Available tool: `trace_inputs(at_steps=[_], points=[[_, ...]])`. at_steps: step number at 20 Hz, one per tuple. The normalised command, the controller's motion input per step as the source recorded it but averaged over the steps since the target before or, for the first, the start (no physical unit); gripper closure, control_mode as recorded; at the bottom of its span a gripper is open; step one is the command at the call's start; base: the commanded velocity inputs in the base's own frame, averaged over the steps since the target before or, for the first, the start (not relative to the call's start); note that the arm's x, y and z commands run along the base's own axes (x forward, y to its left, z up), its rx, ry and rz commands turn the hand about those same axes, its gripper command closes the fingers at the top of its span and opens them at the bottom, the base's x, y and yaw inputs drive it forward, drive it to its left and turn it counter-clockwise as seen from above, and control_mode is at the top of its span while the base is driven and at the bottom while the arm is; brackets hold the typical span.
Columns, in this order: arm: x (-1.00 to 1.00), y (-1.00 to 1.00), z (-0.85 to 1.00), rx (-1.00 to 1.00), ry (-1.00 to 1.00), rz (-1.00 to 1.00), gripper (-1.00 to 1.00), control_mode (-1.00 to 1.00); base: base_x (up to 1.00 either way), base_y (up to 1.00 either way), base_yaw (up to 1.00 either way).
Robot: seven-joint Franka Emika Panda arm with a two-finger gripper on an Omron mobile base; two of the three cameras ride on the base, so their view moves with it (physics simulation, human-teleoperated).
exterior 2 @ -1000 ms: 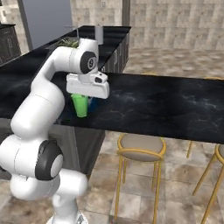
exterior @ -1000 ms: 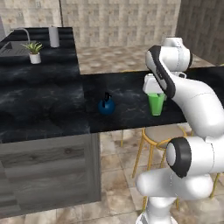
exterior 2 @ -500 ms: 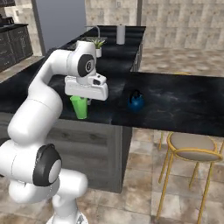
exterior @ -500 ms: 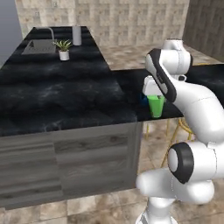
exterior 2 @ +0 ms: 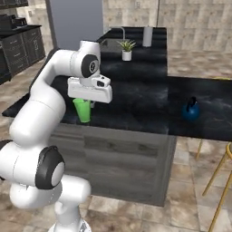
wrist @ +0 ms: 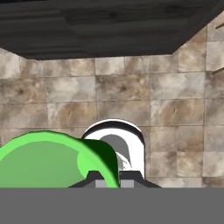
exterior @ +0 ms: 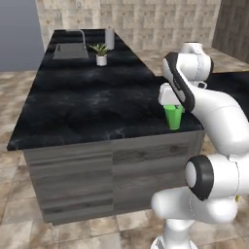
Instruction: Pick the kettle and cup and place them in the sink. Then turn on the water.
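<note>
1. While the white arm's pincer was clamped shut on the rim of the bright green tapered cup, the cup hung upright off the near edge of the black marble counter, with tiled floor below it in the hand view.
2. At the far end of the counter lay the grey recessed sink with its slim curved faucet, well apart from the cup; a white pot with a green plant stood just beside the basin and a grey cylinder behind it.
3. On the counter's side wing, near its front edge, sat the small round dark-blue kettle, not yet moved.
4. Carrying the cup well would probably mean keeping it level and high enough to clear the counter edge and the plant, then lowering it inside the basin before letting go; a rim grip could let it swing or slip.
5. Hidden or unclear: the fingertips were buried behind the cup wall, the sink floor was too far away to read, no water could be made out at the faucet, and its handle was too small to tell.
</note>
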Motion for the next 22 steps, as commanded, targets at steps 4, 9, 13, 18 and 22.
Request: trace_inputs(at_steps=[4,9,13,18,22], points=[[0.0,0.0,0.0,0.0,0.0,0.0,1.0,1.0,-0.01,1.0,0.0],[0.0,0.0,0.0,0.0,0.0,0.0,1.0,1.0,0.0,1.0,0.0],[0.0,0.0,0.0,0.0,0.0,0.0,1.0,1.0,-0.02,1.0,0.0],[0.0,0.0,0.0,0.0,0.0,0.0,1.0,1.0,-0.1,1.0,0.0],[0.0,0.0,0.0,0.0,0.0,0.0,1.0,1.0,-0.09,1.0,0.0]])
